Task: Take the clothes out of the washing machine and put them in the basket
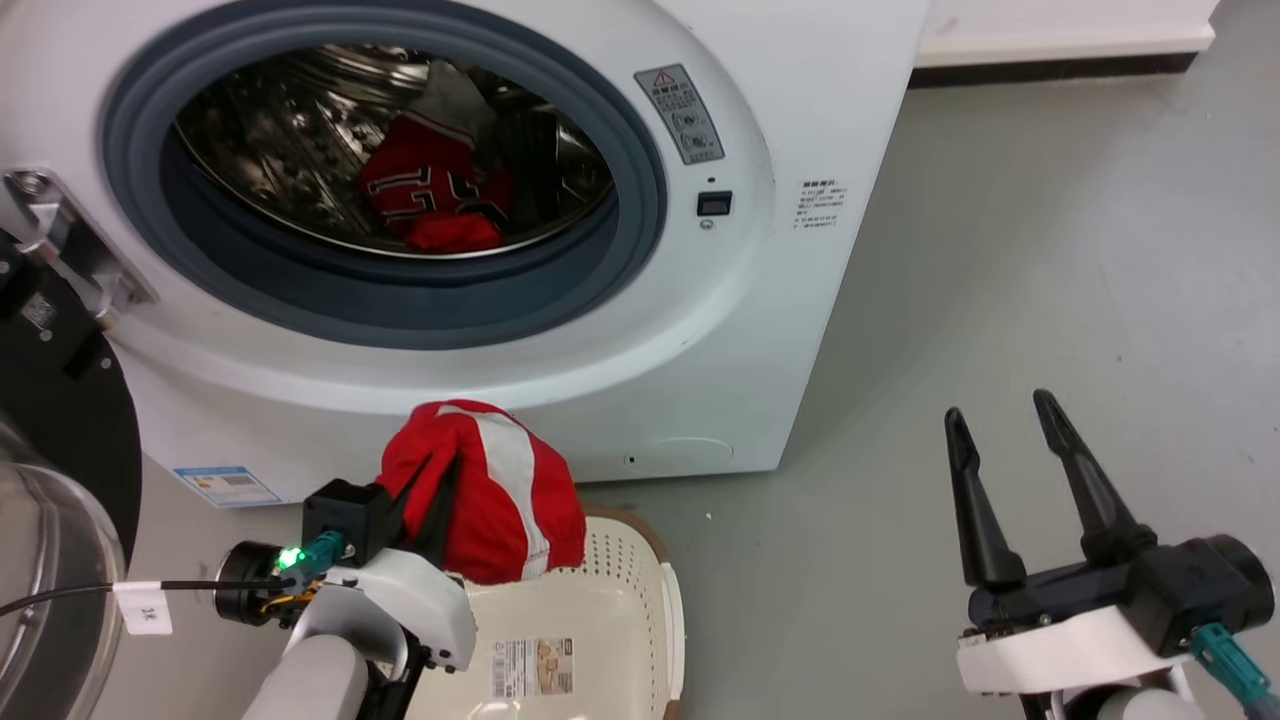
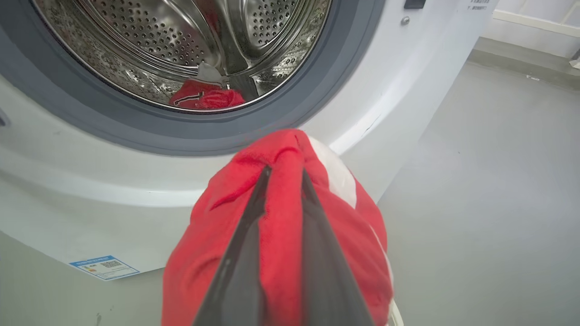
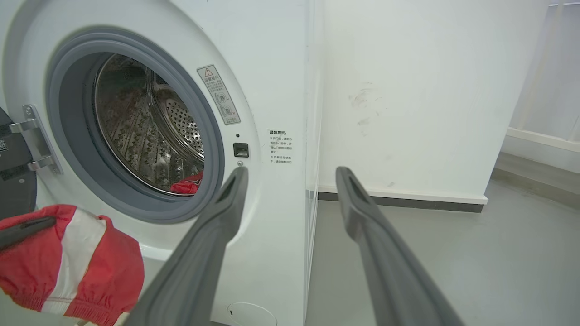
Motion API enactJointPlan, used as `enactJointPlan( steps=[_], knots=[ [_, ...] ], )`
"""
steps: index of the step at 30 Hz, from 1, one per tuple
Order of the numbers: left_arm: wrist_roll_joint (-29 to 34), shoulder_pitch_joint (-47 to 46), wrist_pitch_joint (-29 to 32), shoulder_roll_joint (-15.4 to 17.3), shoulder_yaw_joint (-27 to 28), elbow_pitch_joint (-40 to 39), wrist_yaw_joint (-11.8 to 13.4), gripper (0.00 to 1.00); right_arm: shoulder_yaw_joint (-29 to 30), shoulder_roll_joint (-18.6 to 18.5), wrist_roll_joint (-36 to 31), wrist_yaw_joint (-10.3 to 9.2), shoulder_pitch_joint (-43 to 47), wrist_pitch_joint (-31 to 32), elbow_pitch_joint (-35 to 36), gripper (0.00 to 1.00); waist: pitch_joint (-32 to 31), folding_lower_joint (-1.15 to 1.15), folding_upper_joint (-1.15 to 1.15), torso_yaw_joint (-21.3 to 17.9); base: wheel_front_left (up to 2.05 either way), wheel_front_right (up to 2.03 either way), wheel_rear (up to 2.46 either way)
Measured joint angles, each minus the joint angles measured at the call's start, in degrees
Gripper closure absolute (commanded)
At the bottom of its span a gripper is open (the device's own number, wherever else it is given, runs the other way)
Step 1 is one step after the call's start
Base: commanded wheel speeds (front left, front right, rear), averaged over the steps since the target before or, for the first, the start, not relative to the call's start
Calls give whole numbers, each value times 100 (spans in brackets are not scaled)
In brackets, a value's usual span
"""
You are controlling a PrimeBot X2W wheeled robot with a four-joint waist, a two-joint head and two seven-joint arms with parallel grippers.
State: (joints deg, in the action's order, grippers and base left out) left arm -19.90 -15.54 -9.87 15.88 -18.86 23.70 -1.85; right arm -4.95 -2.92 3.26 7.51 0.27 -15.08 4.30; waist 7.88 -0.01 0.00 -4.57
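Left gripper (image 2: 285, 174) is clamped on a red soft garment with a broad white stripe (image 1: 545, 510). Cloth is bunched over and between both dark fingers, which sit narrow with a red fold pinched between them. The garment hangs directly above the low cream-white perforated plastic basket (image 1: 668, 600), over the basket's far-left corner. Its bottom hem is about at rim level; contact with the rim can't be told.

Right gripper (image 1: 998, 408) is well to the right of the basket over the grey floor, spread wide and empty, tips pointing up.

Beyond and above the basket stands the large white front-loading washing machine (image 1: 800, 300), door swung open. Low in the drum are a red jersey with white-black lettering (image 1: 425, 185), a plain red piece (image 1: 455, 232) in front of it and a pale cloth (image 1: 450, 95) behind it.

Step looks like the drop. The basket's open mouth lies straight under the left gripper and toward the robot, so the left arm is the one to use. Easing slightly toward the basket's middle before opening seems safer, since the cloth could drape over the far rim. Three items are left in the drum.
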Motion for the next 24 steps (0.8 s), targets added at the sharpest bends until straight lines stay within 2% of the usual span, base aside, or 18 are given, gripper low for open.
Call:
enactJointPlan(
  steps=[7, 24],
  knots=[
    [-65, -3, 37, -77, -113, 385, -77, 100, 33, -1, -32, 0, -293, 0, 83, 0, 483, 1, 0, -77, 0, 0, 0],
    [229, -1665, -268, -236, -643, 3121, -420, 100, 200, -2, 86, 0, -1215, 0, 337, 0, 2334, 2, 0, -395, 0, 0, 0]
  ],
)
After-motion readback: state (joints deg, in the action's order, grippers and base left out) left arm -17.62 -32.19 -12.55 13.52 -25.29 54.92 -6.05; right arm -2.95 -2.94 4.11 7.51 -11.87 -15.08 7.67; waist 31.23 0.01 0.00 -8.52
